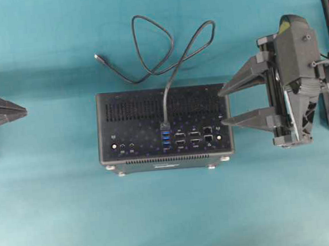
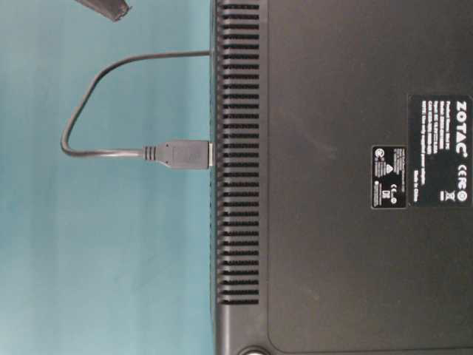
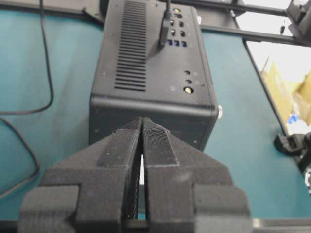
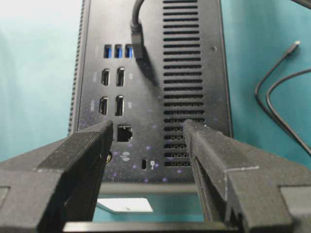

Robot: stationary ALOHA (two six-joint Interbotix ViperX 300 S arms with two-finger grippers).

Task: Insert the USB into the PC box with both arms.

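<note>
Small dark-grey USB plug [image 1: 164, 124] is seen seated in black vented PC box [image 1: 134, 111], frame centre. Right gripper [image 1: 225, 104] is held wide open, empty, tips at box's right edge; left gripper [image 3: 142, 127] is shut, empty. Box could be nudged and plug strained if tips are swung.

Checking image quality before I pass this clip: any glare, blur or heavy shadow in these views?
Overhead: even light, a darker shadow band across the cloth above the computer box. Table-level: sharp, the label text readable. Left wrist: the closed left gripper looms soft in front, and the top right background is blown out white. Right wrist: the plug casts a shadow on the box; the near fingers look slightly soft.
</note>
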